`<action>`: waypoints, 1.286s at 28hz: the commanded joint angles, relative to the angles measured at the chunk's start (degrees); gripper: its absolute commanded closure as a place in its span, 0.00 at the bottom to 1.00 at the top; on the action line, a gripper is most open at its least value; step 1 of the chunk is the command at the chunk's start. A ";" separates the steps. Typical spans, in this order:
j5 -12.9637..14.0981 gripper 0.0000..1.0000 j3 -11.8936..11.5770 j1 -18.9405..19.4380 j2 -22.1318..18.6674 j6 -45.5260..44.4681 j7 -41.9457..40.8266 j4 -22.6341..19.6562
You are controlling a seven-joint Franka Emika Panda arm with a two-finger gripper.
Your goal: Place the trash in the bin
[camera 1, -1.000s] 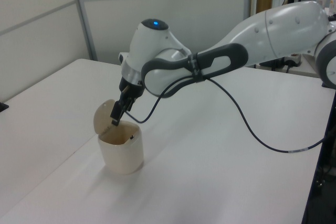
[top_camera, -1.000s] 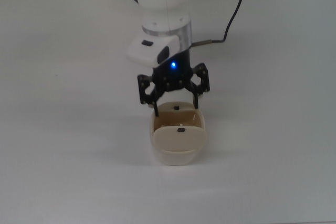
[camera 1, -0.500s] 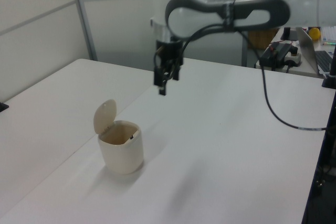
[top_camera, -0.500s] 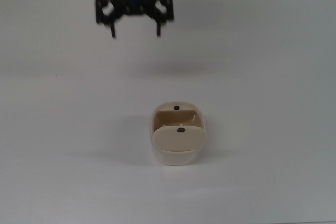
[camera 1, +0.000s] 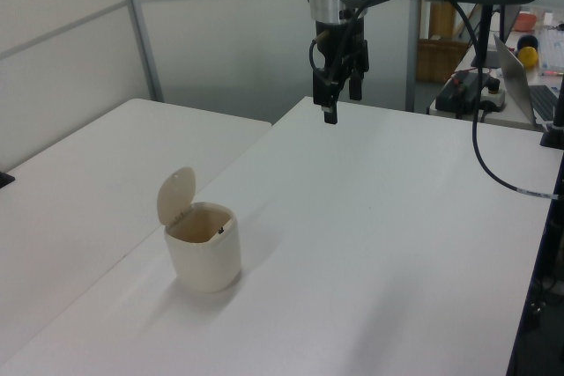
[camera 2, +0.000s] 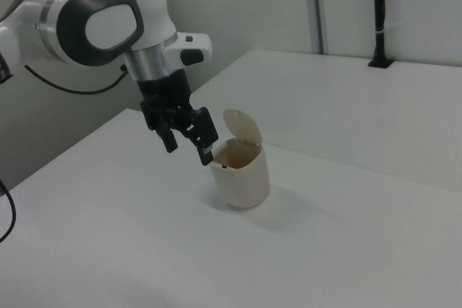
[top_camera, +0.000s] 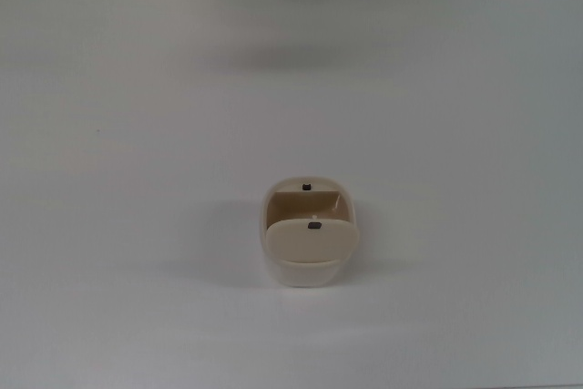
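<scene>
The bin (top_camera: 310, 241) stands upright on the white table (top_camera: 118, 225), a little below the middle of the top view. Its swing lid (top_camera: 310, 240) is tipped up on edge, so the mouth is open at the 12 o'clock side and the tan inside shows. A small dark mark sits on the lid and another on the far rim. In the left view the bin (camera 1: 204, 256) is seen with the lid (camera 1: 175, 195) standing up at its 10 o'clock edge.

The trash is not visible in any view; whether it lies inside the bin cannot be told, since the bottom is hidden.

The gripper (camera 1: 339, 105) hangs high above the far part of the table in the left view, at about 1 o'clock from the bin and well apart from it. In the right view the gripper (camera 2: 186, 147) appears beside the bin (camera 2: 242, 174), its two fingers (camera 2: 206, 154) spread with nothing between them, so the claw is released and empty. The gripper itself is out of the top view.
</scene>
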 commanded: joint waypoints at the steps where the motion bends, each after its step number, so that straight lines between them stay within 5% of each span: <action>1: 1.05 0.00 -0.36 0.23 0.13 0.46 1.67 -1.51; 12: 0.97 0.00 -1.93 4.26 0.74 3.27 2.54 -2.39; 36: 2.55 0.00 -1.85 4.01 1.01 2.48 2.28 -2.12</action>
